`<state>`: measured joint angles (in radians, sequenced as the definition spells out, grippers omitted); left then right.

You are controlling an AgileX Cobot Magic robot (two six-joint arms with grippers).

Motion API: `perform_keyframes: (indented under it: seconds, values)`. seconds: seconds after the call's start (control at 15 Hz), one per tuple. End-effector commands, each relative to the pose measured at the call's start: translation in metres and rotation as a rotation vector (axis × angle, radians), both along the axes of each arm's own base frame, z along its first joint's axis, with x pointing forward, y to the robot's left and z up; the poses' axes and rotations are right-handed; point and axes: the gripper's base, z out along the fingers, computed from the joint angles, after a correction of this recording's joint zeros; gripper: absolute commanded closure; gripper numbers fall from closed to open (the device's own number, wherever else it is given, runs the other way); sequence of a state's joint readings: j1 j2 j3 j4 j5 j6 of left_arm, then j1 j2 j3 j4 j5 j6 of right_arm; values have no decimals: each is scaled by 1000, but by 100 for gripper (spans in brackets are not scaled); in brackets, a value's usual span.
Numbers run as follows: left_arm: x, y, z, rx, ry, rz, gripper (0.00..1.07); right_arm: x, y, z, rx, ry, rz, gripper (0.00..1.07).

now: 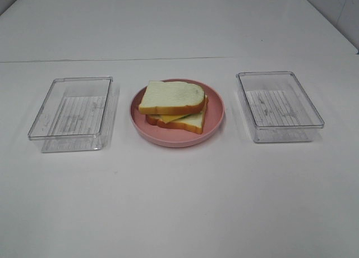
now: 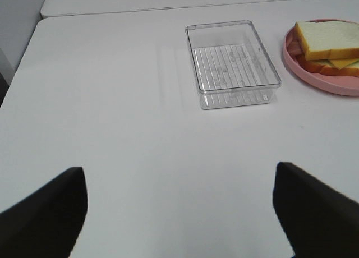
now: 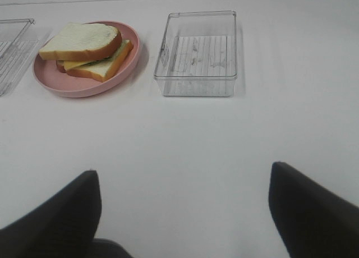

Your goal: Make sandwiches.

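Two-slice sandwiches [image 1: 174,105], yellow cheese between

Lab bench – bare white table [image 1: 179,202], toy food.

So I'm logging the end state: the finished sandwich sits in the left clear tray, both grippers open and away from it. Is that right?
Not quite. The sandwich sits on the pink plate between the two clear trays, as the exterior high view shows; the left tray holds nothing. The rest stands: the left gripper and right gripper are open, away from it.
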<state>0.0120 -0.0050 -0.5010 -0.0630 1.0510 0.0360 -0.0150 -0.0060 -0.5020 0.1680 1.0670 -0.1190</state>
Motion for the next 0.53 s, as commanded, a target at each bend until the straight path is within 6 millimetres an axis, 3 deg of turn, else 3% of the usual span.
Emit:
perform_keyframes:
  seconds: [0.07, 0.53]
  values:
    - [-3, -2, 0, 5, -22, -20, 22, -1, 0, 0, -1, -21, 0, 30]
    - [-3, -2, 0, 5, -22, -20, 22, -1, 0, 0, -1, -21, 0, 30]
